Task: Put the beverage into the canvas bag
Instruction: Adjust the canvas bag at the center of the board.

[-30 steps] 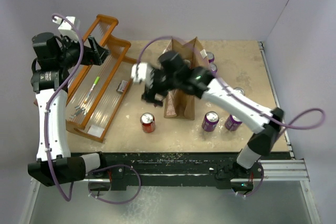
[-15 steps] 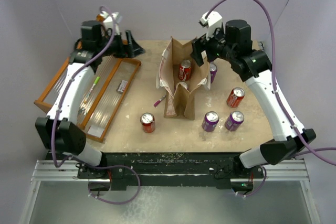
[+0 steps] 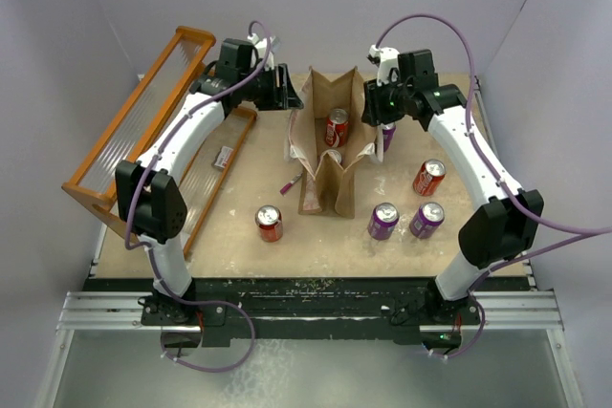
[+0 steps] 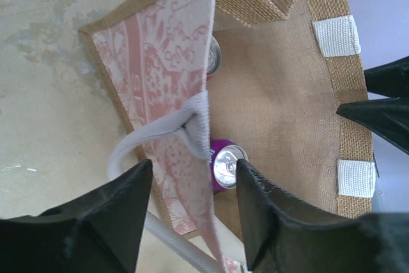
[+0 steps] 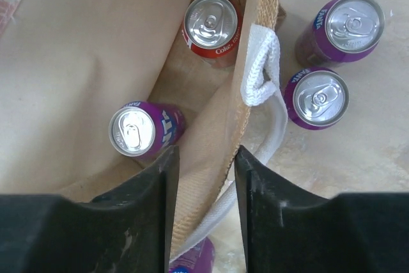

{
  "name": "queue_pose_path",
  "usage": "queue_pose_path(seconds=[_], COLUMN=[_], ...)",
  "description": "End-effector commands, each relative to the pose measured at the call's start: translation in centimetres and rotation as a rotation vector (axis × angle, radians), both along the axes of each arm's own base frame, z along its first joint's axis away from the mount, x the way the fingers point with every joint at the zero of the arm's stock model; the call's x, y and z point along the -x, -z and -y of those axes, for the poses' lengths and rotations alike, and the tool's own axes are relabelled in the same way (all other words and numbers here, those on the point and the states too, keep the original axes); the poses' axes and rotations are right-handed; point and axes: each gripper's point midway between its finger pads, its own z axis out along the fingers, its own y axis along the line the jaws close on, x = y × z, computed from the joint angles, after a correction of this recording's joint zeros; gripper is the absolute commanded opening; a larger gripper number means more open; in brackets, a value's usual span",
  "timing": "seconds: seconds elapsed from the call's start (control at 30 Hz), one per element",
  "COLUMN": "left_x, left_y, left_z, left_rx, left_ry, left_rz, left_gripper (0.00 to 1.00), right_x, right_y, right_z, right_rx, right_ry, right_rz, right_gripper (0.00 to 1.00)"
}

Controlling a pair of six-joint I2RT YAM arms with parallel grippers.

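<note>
Left gripper stands spread astride the left wall of the canvas bag, not pinching it. I judge it is there to hold the mouth open. A purple can sits inside, just beyond my fingertips. Right gripper straddles the right wall, jaws likewise apart, with a red can inside and a loose purple can just outside.

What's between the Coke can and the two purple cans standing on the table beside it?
The canvas bag wall with its white handle, shown in the right wrist view.
</note>
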Motion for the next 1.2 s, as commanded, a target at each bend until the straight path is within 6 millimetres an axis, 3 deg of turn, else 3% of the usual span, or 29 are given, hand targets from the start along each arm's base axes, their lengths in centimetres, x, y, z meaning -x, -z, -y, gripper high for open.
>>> queue_pose_path(seconds=[0.0, 0.13, 0.23, 0.47, 0.8, 0.97, 1.17], left_x=[1.1, 2.3, 2.2, 1.7, 2.1, 1.9, 1.6], left_y=[-0.7, -1.4, -3.4, -7.9, -9.8, -10.2, -9.2], left_z=[1.6, 2.0, 1.9, 2.5, 3.0, 3.3, 3.7], left_rx=[0.023, 0.036, 0.034, 0.076, 0.044, 0.054, 0.066], left_ry=[0.019, 0.059, 0.074, 0.089, 0.116, 0.114, 0.118], left_rz=[-0.011, 0.000, 0.067, 0.183, 0.259, 0.258, 0.218], left_gripper=[0.48, 0.25, 0.00, 0.00, 0.00, 0.00, 0.00], right_x=[0.0, -0.8, -1.2, -0.8, -0.5, -0.3, -0.7], right_y=[-1.4, -3.3, -5.4, -7.9, -10.2, -9.3, -6.2], right_z=[-0.2, 0.3, 0.3, 0.3, 0.7, 1.0, 1.2], right_rx=[-0.034, -0.026, -0.032, -0.039, -0.021, 0.010, 0.049], right_ry=[0.004, 0.026, 0.025, 0.010, 0.000, -0.007, -0.024], right_rz=[0.022, 0.069, 0.116, 0.168, 0.211, 0.184, 0.136], right_gripper=[0.34, 0.03, 0.00, 0.00, 0.00, 0.00, 0.00])
